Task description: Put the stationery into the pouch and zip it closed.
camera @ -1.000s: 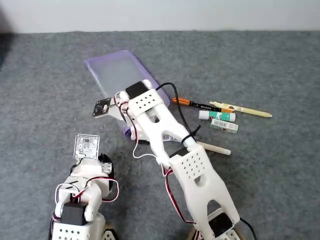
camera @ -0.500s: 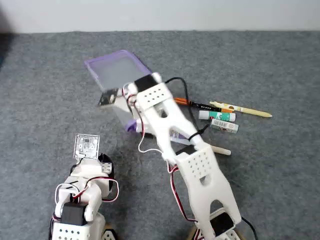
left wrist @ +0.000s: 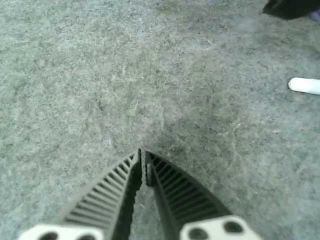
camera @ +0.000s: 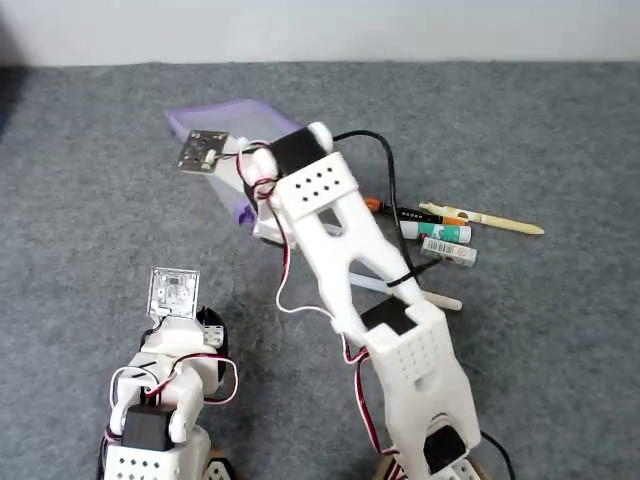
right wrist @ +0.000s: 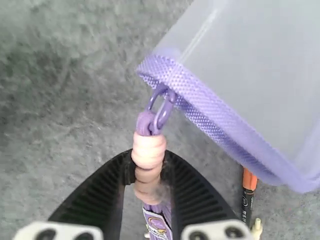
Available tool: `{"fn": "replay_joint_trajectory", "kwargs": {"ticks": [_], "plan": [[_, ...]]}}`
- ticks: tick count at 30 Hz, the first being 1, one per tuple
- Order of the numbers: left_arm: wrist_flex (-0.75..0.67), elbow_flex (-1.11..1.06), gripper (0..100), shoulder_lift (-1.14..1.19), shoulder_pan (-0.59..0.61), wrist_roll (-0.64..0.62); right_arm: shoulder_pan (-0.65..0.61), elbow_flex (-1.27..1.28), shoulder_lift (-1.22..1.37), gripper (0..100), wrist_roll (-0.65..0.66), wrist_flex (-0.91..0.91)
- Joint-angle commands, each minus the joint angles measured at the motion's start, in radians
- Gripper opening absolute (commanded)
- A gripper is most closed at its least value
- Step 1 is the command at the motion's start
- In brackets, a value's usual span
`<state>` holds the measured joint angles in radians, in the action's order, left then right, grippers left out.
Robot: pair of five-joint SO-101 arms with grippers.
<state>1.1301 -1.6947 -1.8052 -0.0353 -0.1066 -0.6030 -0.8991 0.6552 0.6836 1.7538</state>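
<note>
Right arm (camera: 330, 230) lifts, tugging pouch (camera: 235, 125) along | right jaws clamped on zipper pull (right wrist: 148, 145) | left jaws closed, empty, near-left | stationery (camera: 440, 232) lies on table (camera: 560, 120), right of pouch | risk: unanchored pouch slides instead of unzipping

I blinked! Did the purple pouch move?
Yes. The right gripper holds the zipper pull, and the near end of the pouch has lifted while the pens stay put.

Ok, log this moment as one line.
right gripper: shut on zipper pull | left gripper: shut over carpet | pens: outside pouch
</note>
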Motion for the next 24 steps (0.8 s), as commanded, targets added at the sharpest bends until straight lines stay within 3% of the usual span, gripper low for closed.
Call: {"fn": "replay_joint_trajectory", "kwargs": {"ticks": [1, 13, 24], "plan": [[-0.021, 0.01, 1, -0.002, 0.008, 0.005, -0.039, -0.023, -0.097, 0.9, -0.034, 0.041], [-0.021, 0.01, 1, -0.002, 0.008, 0.005, -0.208, -0.023, -0.113, 0.9, -0.095, 0.041], [-0.021, 0.012, 2, -0.003, -0.04, 0.008, -0.222, -0.023, -0.047, 0.9, -0.094, 0.039]]}}
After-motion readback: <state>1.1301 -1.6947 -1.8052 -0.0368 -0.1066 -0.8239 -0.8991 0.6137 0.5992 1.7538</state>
